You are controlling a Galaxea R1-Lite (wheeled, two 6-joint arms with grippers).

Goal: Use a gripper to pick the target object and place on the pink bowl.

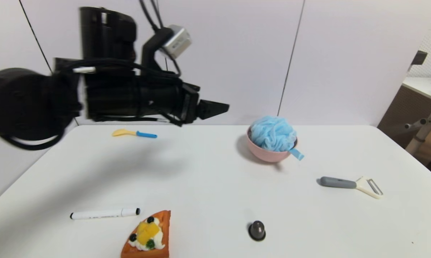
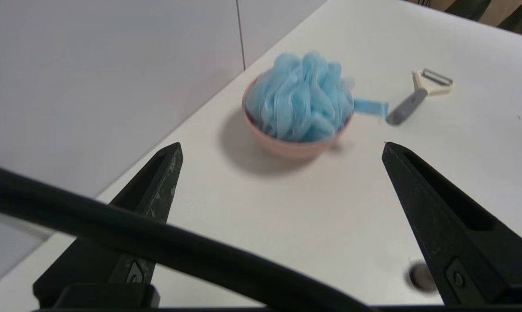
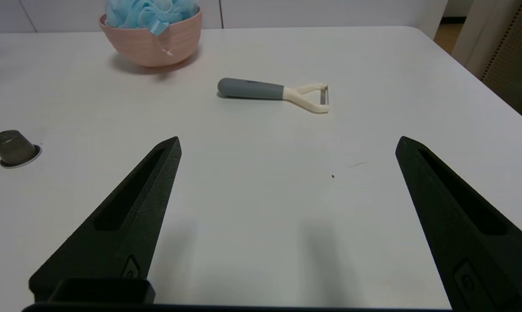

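The loofah, a fluffy light-blue ball of ruffled mesh, sits in the pink bowl and fills it, bulging well above the rim. Its blue ribbon hangs out over the rim on the bowl's near right side. The bowl is round, smooth and plain, standing upright on the white table toward the far edge, right of centre, close to the wall.
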